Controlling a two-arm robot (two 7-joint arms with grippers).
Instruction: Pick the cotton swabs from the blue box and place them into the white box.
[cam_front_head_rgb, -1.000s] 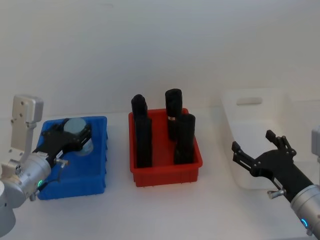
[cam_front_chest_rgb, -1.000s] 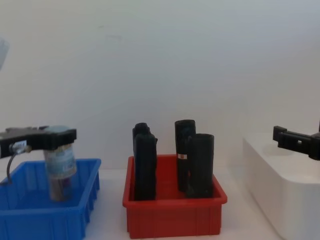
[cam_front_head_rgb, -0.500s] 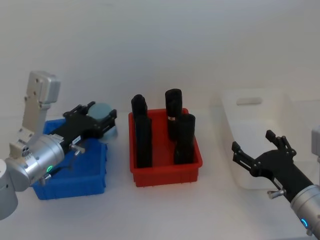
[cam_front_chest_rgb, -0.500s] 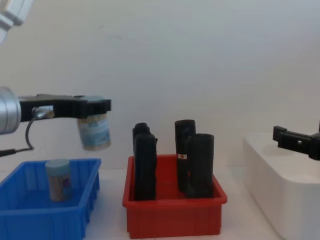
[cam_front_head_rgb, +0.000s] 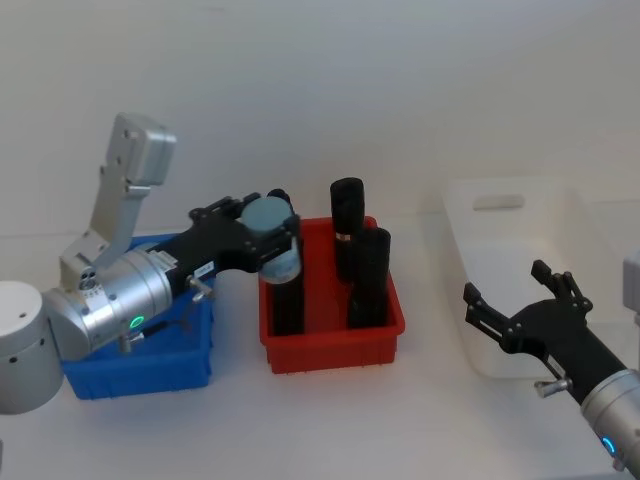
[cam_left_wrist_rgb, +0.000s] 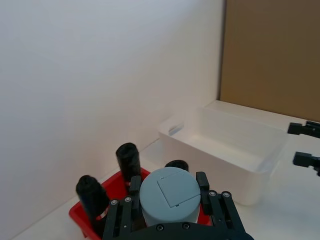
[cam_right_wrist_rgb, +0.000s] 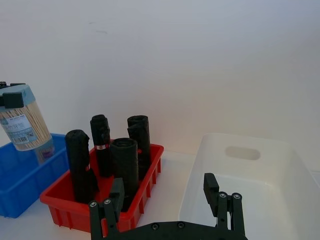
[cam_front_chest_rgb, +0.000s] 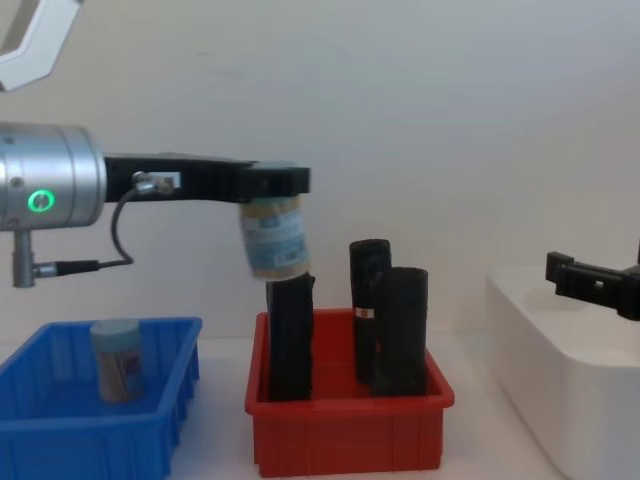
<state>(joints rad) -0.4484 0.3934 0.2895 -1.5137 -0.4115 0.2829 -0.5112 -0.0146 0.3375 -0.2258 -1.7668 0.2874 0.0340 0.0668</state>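
Across the white worktop (cam_front_head_rgb: 420, 420) three containers stand in a row. The white box (cam_front_head_rgb: 500, 235), the biggest, is on the right, and its far side is cut off by the edge of the head view. A red bin (cam_front_head_rgb: 335, 350) stands in the middle. The blue box (cam_front_head_rgb: 140, 375) is on the left, with much of it hidden behind the left arm in the head view.

The left claw (cam_front_head_rgb: 270, 222) reaches in from the left, raised over the red bin's left side and pinching the lid end of a jar. The right claw (cam_front_head_rgb: 505, 282) hangs with its fingers spread over the near part of the white box. In the chest view it is cut off at the right edge.

Black cylinders (cam_front_head_rgb: 370, 275) stand upright in the red bin. The right wrist view shows four, while in the head view the claw and jar cover the tops of the left ones.

The held jar of cotton swabs (cam_front_chest_rgb: 272, 240) is slightly tilted, directly above a left cylinder. Whether they touch cannot be told. A second jar (cam_front_chest_rgb: 118, 360) stands upright inside the blue box.
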